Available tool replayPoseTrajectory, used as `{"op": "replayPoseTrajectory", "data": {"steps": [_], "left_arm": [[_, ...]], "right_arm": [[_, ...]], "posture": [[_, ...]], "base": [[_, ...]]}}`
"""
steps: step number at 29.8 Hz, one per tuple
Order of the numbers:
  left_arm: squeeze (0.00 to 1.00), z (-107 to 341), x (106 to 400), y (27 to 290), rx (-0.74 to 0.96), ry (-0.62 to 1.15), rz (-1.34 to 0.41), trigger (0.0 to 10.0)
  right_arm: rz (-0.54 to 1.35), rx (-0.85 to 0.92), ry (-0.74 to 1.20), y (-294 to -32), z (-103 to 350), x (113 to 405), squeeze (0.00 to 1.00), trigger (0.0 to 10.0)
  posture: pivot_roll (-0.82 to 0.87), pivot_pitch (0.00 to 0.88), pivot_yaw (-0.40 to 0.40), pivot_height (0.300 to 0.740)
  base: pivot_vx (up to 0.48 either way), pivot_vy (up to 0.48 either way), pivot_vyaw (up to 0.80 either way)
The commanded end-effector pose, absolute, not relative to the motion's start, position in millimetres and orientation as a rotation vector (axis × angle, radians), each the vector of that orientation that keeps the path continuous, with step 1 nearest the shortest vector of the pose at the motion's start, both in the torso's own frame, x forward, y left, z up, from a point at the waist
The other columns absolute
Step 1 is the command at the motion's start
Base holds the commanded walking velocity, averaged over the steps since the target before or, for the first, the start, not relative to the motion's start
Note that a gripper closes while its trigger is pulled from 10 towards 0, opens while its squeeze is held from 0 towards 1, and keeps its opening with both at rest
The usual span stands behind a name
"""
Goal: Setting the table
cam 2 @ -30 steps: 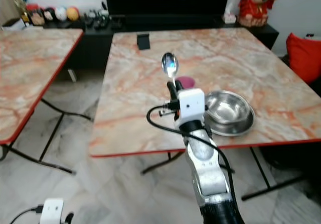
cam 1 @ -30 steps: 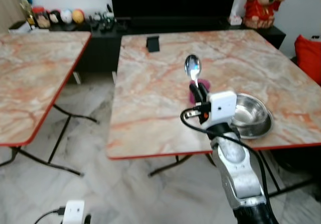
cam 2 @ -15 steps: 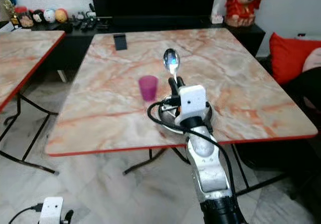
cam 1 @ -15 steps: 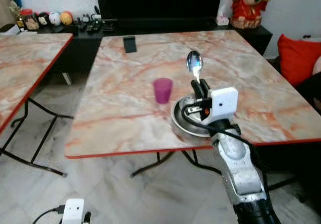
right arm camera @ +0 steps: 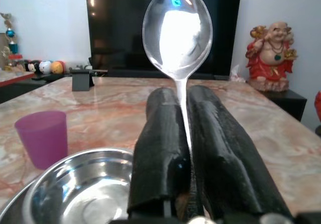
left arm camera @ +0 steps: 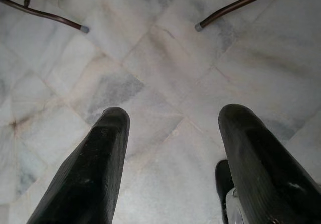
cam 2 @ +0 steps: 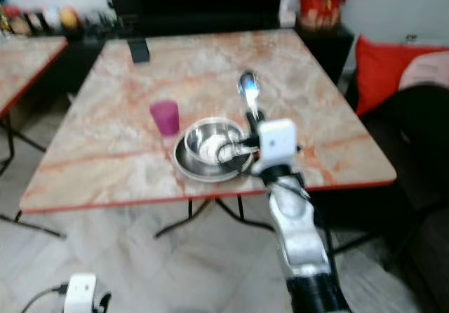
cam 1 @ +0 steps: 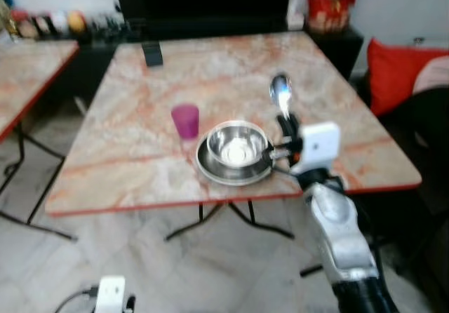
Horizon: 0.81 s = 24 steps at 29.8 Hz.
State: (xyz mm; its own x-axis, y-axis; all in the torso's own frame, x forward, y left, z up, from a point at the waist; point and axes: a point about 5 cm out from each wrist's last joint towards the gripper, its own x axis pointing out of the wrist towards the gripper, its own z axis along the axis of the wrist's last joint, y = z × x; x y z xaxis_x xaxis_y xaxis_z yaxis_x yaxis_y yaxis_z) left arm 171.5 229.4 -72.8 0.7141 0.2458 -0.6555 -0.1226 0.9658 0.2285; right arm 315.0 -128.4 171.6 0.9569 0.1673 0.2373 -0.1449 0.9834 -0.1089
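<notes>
- The right gripper (right arm camera: 183, 113) was raised over the near edge of the marble-patterned folding table with the red rim (cam 1: 126, 130), its two black fingers pressed together on the thin handle of a shiny metal spoon (cam 1: 281, 92), which stood upright with its bowl at the top.
- Just to the left of that gripper sat a round stainless-steel bowl (cam 1: 235, 144), resting on a shallow steel plate (cam 1: 210, 171) near the table's front edge — I could not tell whether the gripper touched either.
- A small translucent purple plastic cup (cam 1: 186, 120) stood upright just beside the plate, on its far left.
- Farther back on the table was a small dark stand-like object (cam 1: 151, 52); behind the table, a large black television screen (right arm camera: 120, 23) and a red seated figurine (right arm camera: 271, 58).
- The left gripper (left arm camera: 173, 153) hung low with its fingers spread wide apart and nothing between them — below it lay the pale marble floor tiles (left arm camera: 160, 58) and two dark table feet.
- A red cushion (cam 1: 393, 71) lay off to the right.
</notes>
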Motion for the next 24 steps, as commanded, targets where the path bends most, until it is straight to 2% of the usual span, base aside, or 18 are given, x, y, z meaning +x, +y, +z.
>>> {"op": "replayPoseTrajectory", "data": {"steps": [1,7,15,24], "left_arm": [[0.0,-74.0,166.4,236.4,0.183,0.772,0.219,10.0],[0.0,-77.0,161.9,237.1,0.164,0.805,0.223,10.0],[0.0,-82.0,142.1,251.9,0.105,0.859,0.299,10.0],[0.0,-84.7,138.3,246.5,0.051,0.862,0.277,10.0]], "right_arm": [[0.185,-0.087,-0.276,-119.2,177.9,315.8,0.0,10.0],[0.179,-0.09,-0.279,-120.4,178.3,316.7,0.0,10.0],[0.128,-0.126,-0.27,-137.8,176.9,318.4,0.0,10.0],[0.088,-0.164,-0.259,-151.1,177.5,323.2,0.0,10.0]], "posture": [[-0.11,0.0,0.036,0.732],[-0.11,0.0,0.036,0.732],[-0.11,0.0,0.034,0.732],[-0.1,0.0,0.026,0.732]], "base": [[0.0,0.0,0.0],[0.0,0.0,0.0],[0.0,0.0,0.0],[0.0,0.0,0.0]]}}
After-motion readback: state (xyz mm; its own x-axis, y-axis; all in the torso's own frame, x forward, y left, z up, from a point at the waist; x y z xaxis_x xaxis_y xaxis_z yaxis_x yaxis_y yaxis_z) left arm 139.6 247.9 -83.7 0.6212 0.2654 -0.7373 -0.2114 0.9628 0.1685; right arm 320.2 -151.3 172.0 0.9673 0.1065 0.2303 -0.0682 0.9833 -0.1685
